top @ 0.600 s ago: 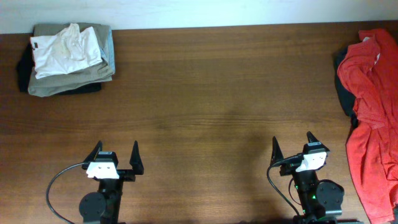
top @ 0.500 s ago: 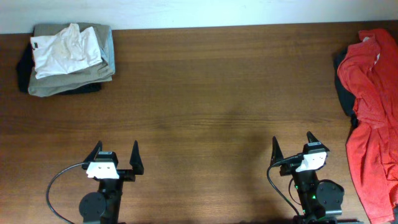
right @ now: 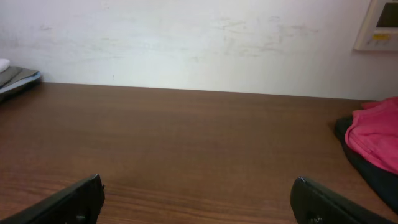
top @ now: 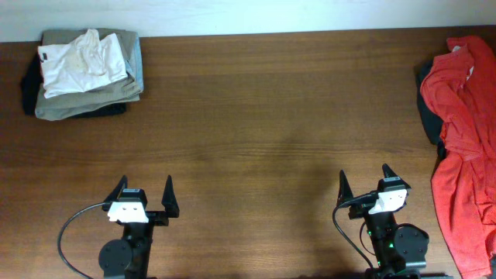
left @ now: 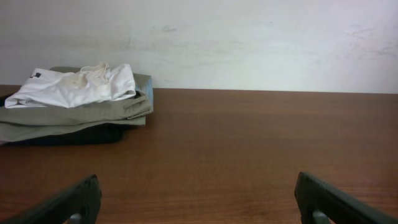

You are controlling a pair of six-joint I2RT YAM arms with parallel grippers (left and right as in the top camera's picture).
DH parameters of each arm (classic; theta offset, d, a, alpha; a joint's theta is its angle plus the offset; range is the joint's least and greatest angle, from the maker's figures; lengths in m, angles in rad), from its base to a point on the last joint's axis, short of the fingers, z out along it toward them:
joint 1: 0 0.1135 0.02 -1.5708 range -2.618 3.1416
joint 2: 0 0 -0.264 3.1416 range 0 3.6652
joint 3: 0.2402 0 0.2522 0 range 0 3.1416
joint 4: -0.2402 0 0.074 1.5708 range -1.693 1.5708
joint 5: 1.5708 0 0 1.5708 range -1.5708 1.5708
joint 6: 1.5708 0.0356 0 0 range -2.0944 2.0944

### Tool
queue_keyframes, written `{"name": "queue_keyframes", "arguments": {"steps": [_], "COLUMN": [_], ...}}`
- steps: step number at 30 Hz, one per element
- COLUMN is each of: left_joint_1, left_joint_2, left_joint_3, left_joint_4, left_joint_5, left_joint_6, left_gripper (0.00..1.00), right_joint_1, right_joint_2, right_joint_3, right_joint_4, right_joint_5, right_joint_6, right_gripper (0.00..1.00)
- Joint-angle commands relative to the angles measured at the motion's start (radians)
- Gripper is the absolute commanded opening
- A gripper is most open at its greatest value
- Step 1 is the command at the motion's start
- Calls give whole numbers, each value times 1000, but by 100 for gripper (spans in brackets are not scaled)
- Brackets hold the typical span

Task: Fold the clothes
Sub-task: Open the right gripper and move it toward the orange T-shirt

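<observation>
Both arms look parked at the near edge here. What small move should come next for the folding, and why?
Probably the right claw should start reaching right toward the red T-shirt. The shirt lies crumpled and unfolded at the right edge of the table, with nothing gripping it. Both claws are open and empty, and the right one sits nearer to it than the left claw.

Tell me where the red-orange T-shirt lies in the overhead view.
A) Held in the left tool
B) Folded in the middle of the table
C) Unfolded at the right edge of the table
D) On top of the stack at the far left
C: the red-orange T-shirt lies crumpled along the right edge of the table, far from the stack of folded garments at the far left.
</observation>
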Motion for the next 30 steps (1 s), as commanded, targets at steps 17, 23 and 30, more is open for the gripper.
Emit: {"name": "queue_keyframes", "arguments": {"steps": [17, 23, 30], "left_joint_1": [-4, -4, -4], "left_joint_2": [-6, -6, -6], "left_joint_3": [-5, -5, -5], "left_joint_4": [-4, -4, -4], "left_joint_5": [-7, -7, -7], "left_joint_6": [1, 1, 1], "left_gripper": [99, 99, 99], "right_joint_1": [-6, -5, -6], "right_joint_2": [-6, -6, -6], "right_joint_3": [-5, -5, -5], "right_joint_4": [-7, 71, 169], "right_joint_5": [5, -85, -444], "right_joint_6": [4, 45, 442], "right_gripper": [99, 99, 99]}}
